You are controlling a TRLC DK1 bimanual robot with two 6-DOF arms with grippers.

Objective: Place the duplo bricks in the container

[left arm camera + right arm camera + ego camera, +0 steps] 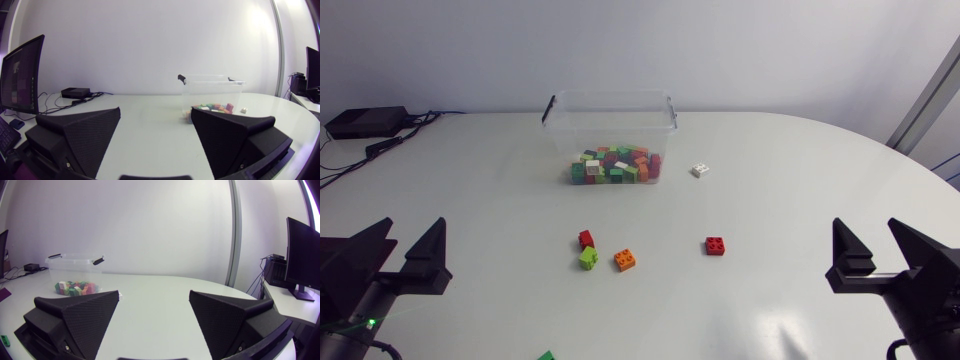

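Left and right jaws both stand released, empty. A red brick [586,239], green brick [588,258], orange brick [626,260] and second red brick [716,245] lie mid-tabletop [470,200], with a white brick [700,170] beside the clear container [610,125]. They are probably light, rigid and slick, so pinch opposite flat sides.

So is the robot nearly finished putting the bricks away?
Many bricks already lie in the container. Nothing is in hand: the left gripper and right gripper are open and empty. Six lie loose on the table: white brick, red brick, green brick, orange brick, second red brick, second green brick.
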